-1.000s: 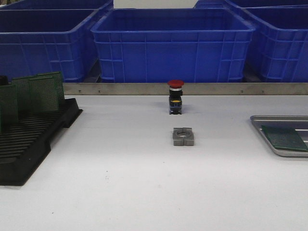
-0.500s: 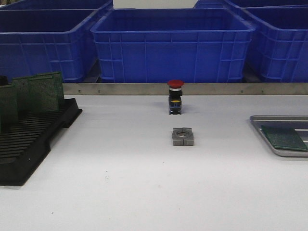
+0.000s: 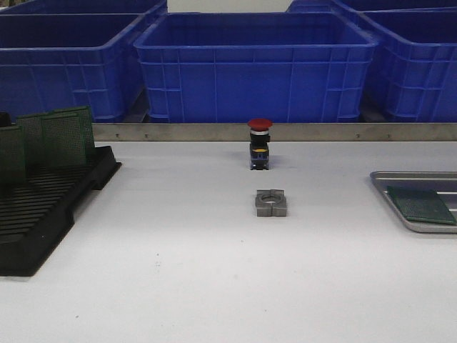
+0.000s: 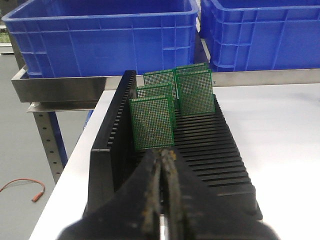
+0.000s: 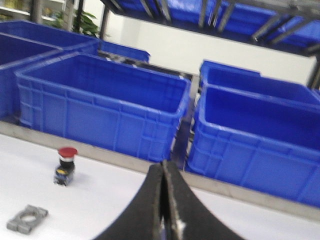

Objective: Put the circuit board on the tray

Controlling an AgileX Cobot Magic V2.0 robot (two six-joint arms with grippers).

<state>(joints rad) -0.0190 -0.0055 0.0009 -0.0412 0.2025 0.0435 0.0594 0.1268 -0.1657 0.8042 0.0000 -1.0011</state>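
Left gripper [image 4: 162, 165] clenched empty facing the nearest perfboard [image 4: 152, 123] upright in the black slotted rack [image 4: 112, 130], right gripper [image 5: 164, 185] pinched shut too, one board flat on the tray [image 3: 389, 187]; thin, light, stiff, so pinch its top edge.

tray [image 3: 400, 187] cut off at the front view's right edge, black rack [image 3: 43, 207] cropped at its left edge

A red-capped push button [image 3: 260, 143] is standing upright mid-tabletop [image 3: 178, 271], with a grey metal clamp block [image 3: 271, 203] lying flat just in front of it. Blue plastic bins [image 3: 257, 68] are lining the far edge, and a black slotted rack [image 3: 43, 211] is sitting at the left.
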